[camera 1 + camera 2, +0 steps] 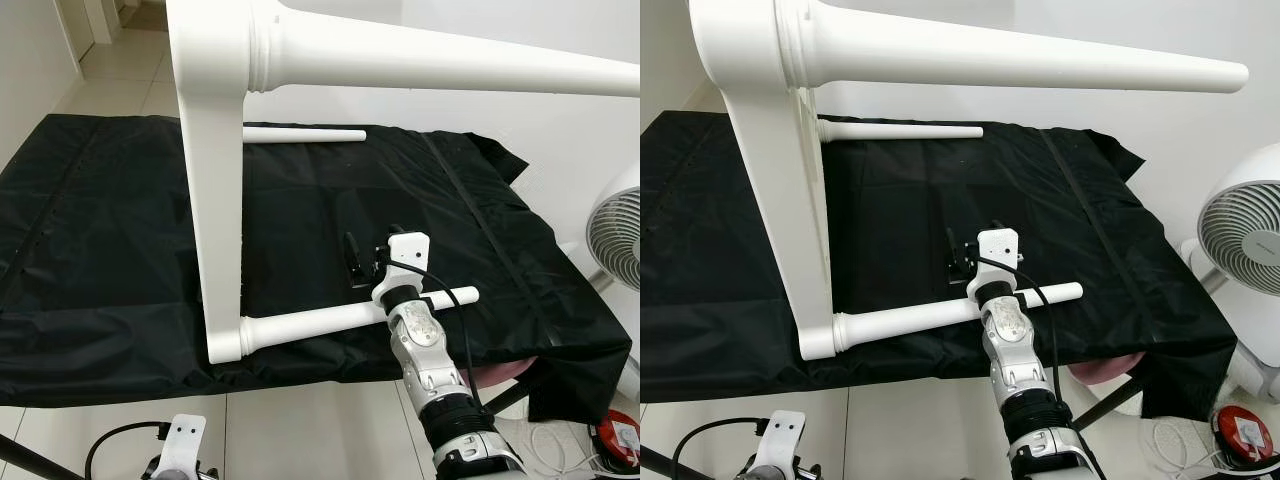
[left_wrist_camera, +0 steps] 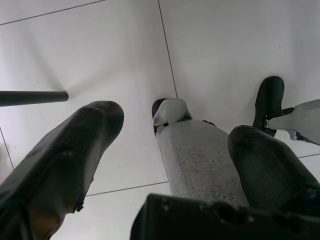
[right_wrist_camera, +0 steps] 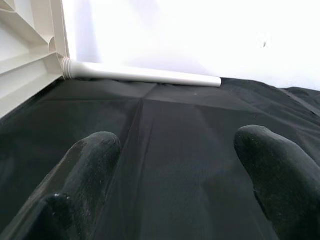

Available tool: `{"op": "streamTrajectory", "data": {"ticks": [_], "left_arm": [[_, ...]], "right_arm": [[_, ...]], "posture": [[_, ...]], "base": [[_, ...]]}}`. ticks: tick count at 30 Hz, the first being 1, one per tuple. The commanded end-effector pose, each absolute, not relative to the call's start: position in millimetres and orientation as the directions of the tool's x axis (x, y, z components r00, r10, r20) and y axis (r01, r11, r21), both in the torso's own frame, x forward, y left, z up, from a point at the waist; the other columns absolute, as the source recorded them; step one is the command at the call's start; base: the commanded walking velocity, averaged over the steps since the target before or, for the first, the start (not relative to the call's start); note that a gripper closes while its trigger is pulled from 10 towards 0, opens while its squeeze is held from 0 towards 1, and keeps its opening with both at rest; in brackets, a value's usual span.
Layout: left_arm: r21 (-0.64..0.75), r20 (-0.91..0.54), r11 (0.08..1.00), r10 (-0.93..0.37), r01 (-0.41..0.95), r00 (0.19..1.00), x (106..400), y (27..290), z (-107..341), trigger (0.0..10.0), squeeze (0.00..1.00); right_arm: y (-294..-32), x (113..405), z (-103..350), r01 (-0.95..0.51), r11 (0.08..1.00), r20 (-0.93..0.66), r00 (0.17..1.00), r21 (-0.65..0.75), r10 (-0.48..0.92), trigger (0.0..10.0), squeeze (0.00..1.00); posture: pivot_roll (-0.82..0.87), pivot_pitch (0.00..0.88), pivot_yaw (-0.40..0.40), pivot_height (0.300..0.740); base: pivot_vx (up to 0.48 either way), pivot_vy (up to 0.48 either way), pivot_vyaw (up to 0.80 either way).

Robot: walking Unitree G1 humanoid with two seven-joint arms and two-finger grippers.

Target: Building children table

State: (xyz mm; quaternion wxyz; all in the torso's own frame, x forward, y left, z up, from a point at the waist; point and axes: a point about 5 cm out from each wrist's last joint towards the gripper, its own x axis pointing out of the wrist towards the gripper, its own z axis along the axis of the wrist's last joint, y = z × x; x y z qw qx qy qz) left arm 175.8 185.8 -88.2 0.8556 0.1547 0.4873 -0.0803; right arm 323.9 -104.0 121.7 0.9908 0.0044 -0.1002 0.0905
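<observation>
A white children's table [image 1: 215,200] stands on its side on a black cloth [image 1: 100,220]. One leg [image 1: 450,65] juts out to the right high up, close to the camera. A second leg [image 1: 300,133] lies along the cloth at the back, also seen in the right wrist view [image 3: 145,75]. A third leg [image 1: 330,322] runs along the cloth's front edge. My right gripper [image 1: 365,258] hovers over the cloth just beyond that front leg, open, with nothing between its fingers [image 3: 90,165]. My left gripper [image 2: 175,125] hangs low over the floor, open and empty.
A white fan [image 1: 615,235] stands at the right of the cloth-covered surface. A red object [image 1: 617,438] and white cable lie on the tiled floor at the lower right. My own foot [image 2: 195,160] and a black pole [image 2: 30,97] are below the left gripper.
</observation>
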Motion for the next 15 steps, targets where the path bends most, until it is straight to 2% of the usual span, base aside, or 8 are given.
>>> {"op": "streamTrajectory", "data": {"ticks": [1, 15], "left_arm": [[0.254, -0.862, 0.931, 0.094, 0.263, 0.498, 167.1, 187.2, -92.3, 10.0, 0.00], [0.251, -0.863, 0.929, 0.086, 0.274, 0.498, 166.6, 184.2, -92.9, 10.0, 0.00]], "right_arm": [[-105.2, 322.9, 117.8, -0.173, 0.985, 0.189, 0.966, -0.018, 0.173, 10.0, 0.00], [-104.1, 323.9, 118.0, -0.180, 0.983, 0.188, 0.965, -0.029, 0.183, 10.0, 0.00]], "posture": [[0.07, 0.000, -0.096, 0.740], [0.07, 0.000, -0.104, 0.740]], "base": [[0.000, 0.000, 0.00], [0.000, 0.000, 0.00]]}}
